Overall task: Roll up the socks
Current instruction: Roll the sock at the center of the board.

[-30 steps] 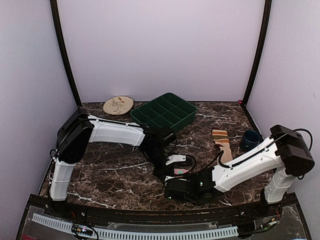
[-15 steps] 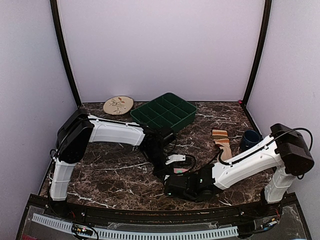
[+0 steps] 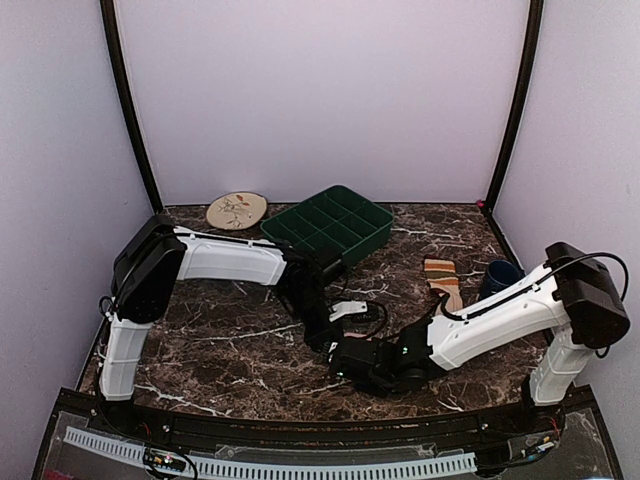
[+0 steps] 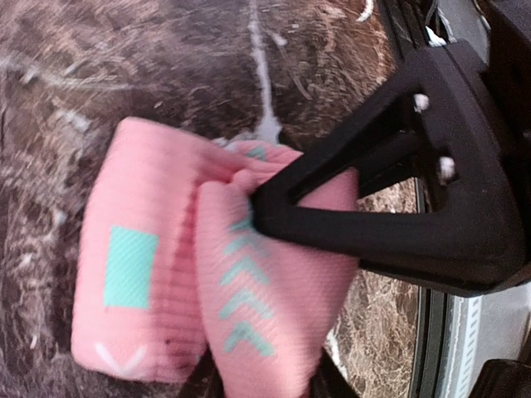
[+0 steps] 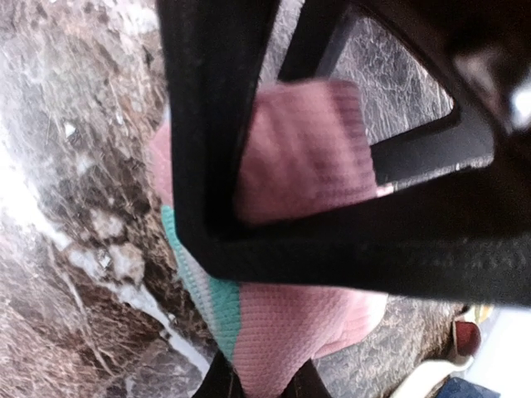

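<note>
The pink sock (image 4: 166, 274) with mint-green marks lies folded into a thick bundle on the dark marble table (image 3: 220, 340), near its front middle. My left gripper (image 4: 265, 383) straddles one end of the bundle, with its fingertips against both sides of the fabric. My right gripper (image 5: 261, 383) pinches the sock's (image 5: 299, 323) other edge from the opposite side. In the left wrist view, one black right finger (image 4: 373, 224) presses on the bundle. From above, the two grippers (image 3: 325, 335) (image 3: 347, 358) meet and hide nearly all of the sock. The tan sock (image 3: 445, 285) lies flat at the right.
A green compartment tray (image 3: 328, 225) stands at the back middle. A round beige plate (image 3: 237, 210) sits at the back left. A dark blue cup (image 3: 500, 278) stands beside the tan sock. The table's front edge runs close in front of the grippers.
My right gripper has shut on the pink sock. The sock is now hidden from above. The left arm has barely shifted.
</note>
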